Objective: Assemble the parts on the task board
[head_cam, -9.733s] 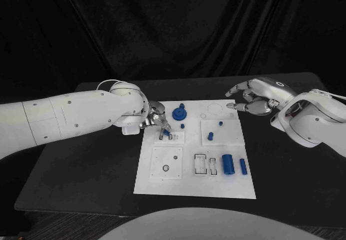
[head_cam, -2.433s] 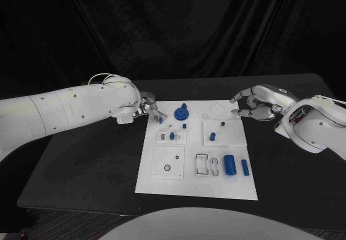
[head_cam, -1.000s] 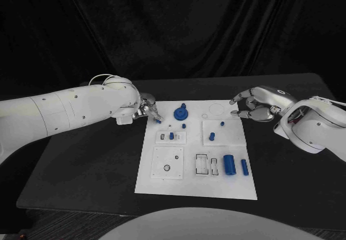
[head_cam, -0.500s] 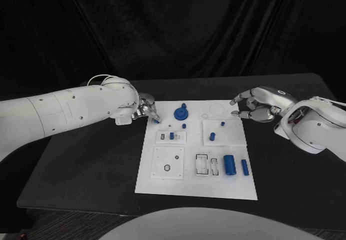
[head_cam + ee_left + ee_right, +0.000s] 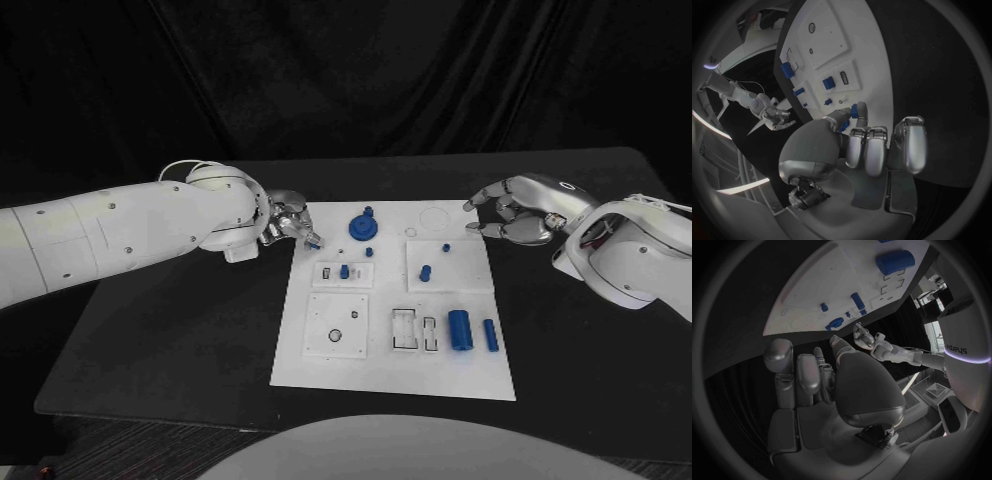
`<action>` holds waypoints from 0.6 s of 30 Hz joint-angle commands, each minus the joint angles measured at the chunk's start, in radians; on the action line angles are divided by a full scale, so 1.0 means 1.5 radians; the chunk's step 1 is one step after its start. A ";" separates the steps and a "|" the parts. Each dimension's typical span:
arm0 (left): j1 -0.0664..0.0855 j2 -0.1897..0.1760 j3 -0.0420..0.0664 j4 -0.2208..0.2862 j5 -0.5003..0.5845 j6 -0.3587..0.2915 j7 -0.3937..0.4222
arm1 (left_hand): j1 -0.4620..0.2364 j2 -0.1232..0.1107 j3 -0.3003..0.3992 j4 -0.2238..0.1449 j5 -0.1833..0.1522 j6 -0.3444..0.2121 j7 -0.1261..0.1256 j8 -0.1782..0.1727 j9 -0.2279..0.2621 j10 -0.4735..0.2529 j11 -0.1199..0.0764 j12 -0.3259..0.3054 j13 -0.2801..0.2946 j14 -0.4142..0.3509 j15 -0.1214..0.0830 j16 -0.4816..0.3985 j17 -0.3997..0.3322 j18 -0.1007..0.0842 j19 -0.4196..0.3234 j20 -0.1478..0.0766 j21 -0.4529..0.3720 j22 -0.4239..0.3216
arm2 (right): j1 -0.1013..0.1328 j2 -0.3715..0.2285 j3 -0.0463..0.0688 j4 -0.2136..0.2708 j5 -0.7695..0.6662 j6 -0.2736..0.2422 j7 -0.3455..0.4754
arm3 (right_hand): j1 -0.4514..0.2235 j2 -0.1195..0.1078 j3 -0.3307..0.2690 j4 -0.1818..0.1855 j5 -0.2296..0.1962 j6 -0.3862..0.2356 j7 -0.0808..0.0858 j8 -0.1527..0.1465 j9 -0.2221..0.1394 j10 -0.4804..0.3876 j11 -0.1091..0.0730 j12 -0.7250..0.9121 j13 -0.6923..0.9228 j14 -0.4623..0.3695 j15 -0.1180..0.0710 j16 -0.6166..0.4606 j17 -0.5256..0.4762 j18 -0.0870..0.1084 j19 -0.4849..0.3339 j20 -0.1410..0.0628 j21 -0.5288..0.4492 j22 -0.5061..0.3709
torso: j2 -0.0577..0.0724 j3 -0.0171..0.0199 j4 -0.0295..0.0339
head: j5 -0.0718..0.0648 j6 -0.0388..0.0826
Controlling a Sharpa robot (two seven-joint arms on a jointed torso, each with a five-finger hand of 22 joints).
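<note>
L hand (image 5: 289, 222) pinching small blue part (image 5: 313, 239) at task board (image 5: 389, 375) 10 o'clock corner, R hand (image 5: 515, 212) curled, empty, at 2 o'clock edge

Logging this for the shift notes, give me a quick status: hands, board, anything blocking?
Left hand pinches a small blue part at the task board edge. Right hand curled, holding nothing. Nothing blocking.

One marking is legible: the word "sharpa", in dark lettering upside down, on the robot's white body panel (image 5: 959, 349) in the right wrist view.
</note>
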 commanded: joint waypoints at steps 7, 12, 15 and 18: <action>-0.002 -0.042 0.000 0.074 0.050 -0.071 -0.020 | -0.010 -0.003 0.007 0.003 0.005 0.001 0.000 0.004 0.002 0.053 -0.006 -0.006 0.155 0.069 -0.001 0.002 0.176 0.005 -0.004 -0.001 -0.007 0.113 | -0.004 -0.003 0.000 0.002 -0.001 0.007 -0.010 | 0.003 0.001 0.002 -0.002 0.003 0.006 0.001 -0.004 -0.001 -0.004 0.001 -0.003 0.040 0.015 0.003 -0.003 -0.001 0.006 -0.001 0.001 -0.005 0.052 | -0.001 0.0013 0.0002 | 0.008 0.000; -0.013 -0.056 0.000 0.092 0.051 -0.083 -0.022 | -0.014 -0.003 0.010 0.006 0.005 0.002 0.000 0.006 0.004 0.053 -0.005 -0.007 0.154 0.069 -0.001 0.002 0.176 0.005 -0.004 -0.001 -0.007 0.113 | -0.005 -0.003 0.000 0.003 0.002 0.008 -0.010 | 0.003 0.001 0.002 -0.002 0.003 0.007 0.001 -0.004 -0.001 -0.004 0.001 -0.003 0.040 0.015 0.003 -0.004 -0.002 0.006 -0.001 0.001 -0.006 0.052 | 0.000 0.0008 0.0008 | 0.010 0.000; -0.018 -0.058 0.000 0.095 0.052 -0.085 -0.021 | -0.015 -0.002 0.012 0.008 0.005 0.003 -0.001 0.007 0.004 0.054 -0.006 -0.006 0.155 0.069 -0.001 0.002 0.176 0.005 -0.003 -0.001 -0.006 0.114 | -0.006 -0.003 0.000 0.002 0.003 0.009 -0.009 | 0.003 0.001 0.002 -0.002 0.003 0.007 0.001 -0.004 -0.002 -0.005 0.001 -0.003 0.040 0.015 0.003 -0.003 -0.002 0.007 -0.001 0.001 -0.006 0.052 | 0.000 0.0005 0.0010 | 0.009 0.000; -0.025 -0.058 0.000 0.096 0.052 -0.087 -0.018 | -0.017 -0.002 0.013 0.010 0.003 0.004 -0.001 0.008 0.005 0.054 -0.006 -0.005 0.156 0.069 -0.001 0.002 0.176 0.004 -0.003 -0.001 -0.006 0.114 | -0.006 -0.002 0.000 0.003 0.004 0.009 -0.008 | 0.003 0.002 0.002 -0.002 0.004 0.007 0.001 -0.004 -0.002 -0.005 0.001 -0.003 0.040 0.015 0.003 -0.004 -0.002 0.007 -0.001 0.001 -0.006 0.052 | 0.000 0.0002 0.0005 | 0.008 0.000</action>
